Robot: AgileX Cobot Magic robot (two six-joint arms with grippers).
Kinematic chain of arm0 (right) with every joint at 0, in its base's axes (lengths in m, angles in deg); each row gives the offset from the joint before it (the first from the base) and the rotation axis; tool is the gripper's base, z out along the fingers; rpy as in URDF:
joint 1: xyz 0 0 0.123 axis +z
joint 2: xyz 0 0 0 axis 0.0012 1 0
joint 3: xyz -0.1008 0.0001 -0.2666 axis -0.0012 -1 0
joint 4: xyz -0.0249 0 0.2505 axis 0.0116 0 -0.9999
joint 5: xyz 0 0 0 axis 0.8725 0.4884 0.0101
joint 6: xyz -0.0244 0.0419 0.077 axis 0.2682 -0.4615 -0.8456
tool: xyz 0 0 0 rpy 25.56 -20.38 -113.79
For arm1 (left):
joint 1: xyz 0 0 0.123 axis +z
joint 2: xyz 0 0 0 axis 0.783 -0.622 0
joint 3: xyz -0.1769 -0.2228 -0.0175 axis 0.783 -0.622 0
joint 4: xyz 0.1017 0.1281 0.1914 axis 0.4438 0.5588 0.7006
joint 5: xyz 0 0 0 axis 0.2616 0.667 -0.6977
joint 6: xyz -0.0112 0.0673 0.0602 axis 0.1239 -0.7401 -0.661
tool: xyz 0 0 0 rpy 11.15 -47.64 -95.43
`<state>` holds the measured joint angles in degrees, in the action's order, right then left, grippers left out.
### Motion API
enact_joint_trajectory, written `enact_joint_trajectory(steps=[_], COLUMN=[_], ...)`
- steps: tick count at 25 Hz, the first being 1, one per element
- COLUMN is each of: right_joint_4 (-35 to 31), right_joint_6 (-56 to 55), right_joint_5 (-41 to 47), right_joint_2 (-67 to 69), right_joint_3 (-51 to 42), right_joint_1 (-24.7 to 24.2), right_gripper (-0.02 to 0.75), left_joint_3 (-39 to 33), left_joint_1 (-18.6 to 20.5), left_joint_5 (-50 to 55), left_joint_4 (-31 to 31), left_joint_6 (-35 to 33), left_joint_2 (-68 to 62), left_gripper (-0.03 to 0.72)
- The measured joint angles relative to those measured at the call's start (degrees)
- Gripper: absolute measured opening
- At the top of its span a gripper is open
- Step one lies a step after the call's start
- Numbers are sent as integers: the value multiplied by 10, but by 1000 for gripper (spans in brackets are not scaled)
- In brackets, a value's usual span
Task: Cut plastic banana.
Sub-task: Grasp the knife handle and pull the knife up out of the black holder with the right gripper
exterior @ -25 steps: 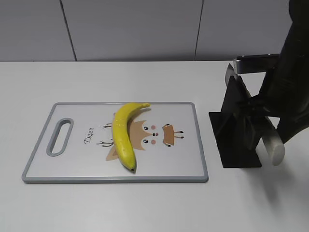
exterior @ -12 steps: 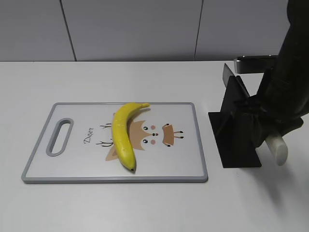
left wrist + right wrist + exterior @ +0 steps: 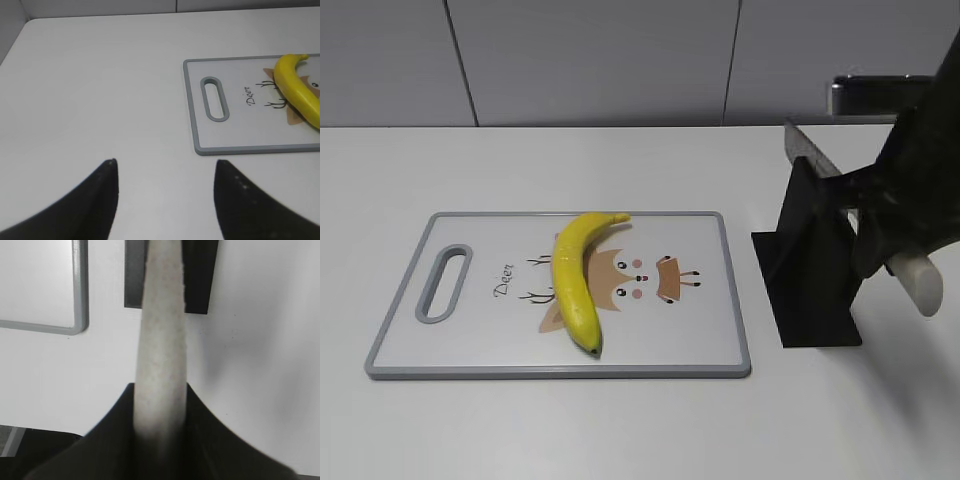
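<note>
The right end effector (image 3: 880,232) rose and drew the knife (image 3: 865,215) partly up out of the black holder (image 3: 810,270) below it.

— Bright, even, diffuse all over; soft grey shadow on the worktop (image 3: 620,430) right of the black stand (image 3: 815,265), faint rim shadow under the cutting board (image 3: 710,300).
— Glare?
— Only a mild sheen along the plastic banana (image 3: 575,275). Exterior sharp. Blurred close up: left claw (image 3: 165,172) tips, and the pale handle (image 3: 161,340) in the right wrist view.
</note>
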<state>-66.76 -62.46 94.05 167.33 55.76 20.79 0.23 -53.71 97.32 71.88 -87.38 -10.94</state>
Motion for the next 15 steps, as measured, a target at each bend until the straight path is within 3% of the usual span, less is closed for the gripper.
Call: enact_joint_trajectory(steps=[8, 15], right_joint_4=[16, -17], right_joint_6=[65, 262], right_joint_5=[6, 34], right_joint_2=[-72, -85], right_joint_3=[3, 49], right_joint_1=[1, 1], right_gripper=[178, 178], left_joint_3=[0, 28], left_joint_1=[0, 0], left_joint_5=[-2, -22], left_joint_4=[0, -8], left_joint_6=[-1, -35], left_joint_2=[0, -70], left_gripper=[590, 590])
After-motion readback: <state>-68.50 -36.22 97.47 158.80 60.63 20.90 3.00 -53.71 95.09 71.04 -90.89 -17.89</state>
